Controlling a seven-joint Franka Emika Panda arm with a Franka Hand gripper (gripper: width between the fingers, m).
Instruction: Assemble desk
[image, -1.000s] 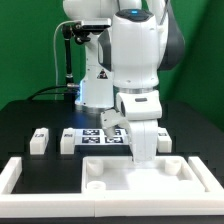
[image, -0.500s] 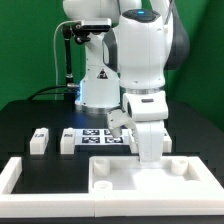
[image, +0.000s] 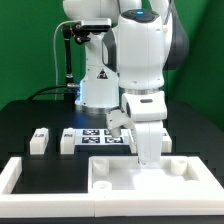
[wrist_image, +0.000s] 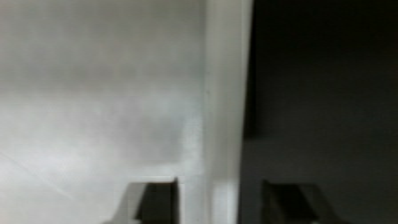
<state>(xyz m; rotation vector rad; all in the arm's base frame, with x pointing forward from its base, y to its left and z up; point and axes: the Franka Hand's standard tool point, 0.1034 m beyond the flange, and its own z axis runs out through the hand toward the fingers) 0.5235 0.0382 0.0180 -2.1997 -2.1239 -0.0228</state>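
The desk top (image: 110, 172), a wide white tray with a raised rim, lies at the front of the black table. My gripper (image: 147, 158) reaches straight down onto its back rim. In the wrist view the rim (wrist_image: 221, 120) runs between my two dark fingers (wrist_image: 153, 203), with the gripper (wrist_image: 221, 205) opening round it. White tray floor shows on one side of the rim and black table on the other. Two small white block legs (image: 38, 140) (image: 68, 141) stand on the exterior view's left, behind the tray.
The long low white border frame (image: 14, 176) runs along the front and the exterior view's left. The marker board (image: 100, 137) lies behind the tray, by the robot base (image: 95, 90). Another small white part (image: 166, 144) sits to the right of my gripper.
From 1.0 s to 0.5 s ago my arm shifted toward the exterior view's right, and the desk top slid the same way with it. Since then neither has shifted.
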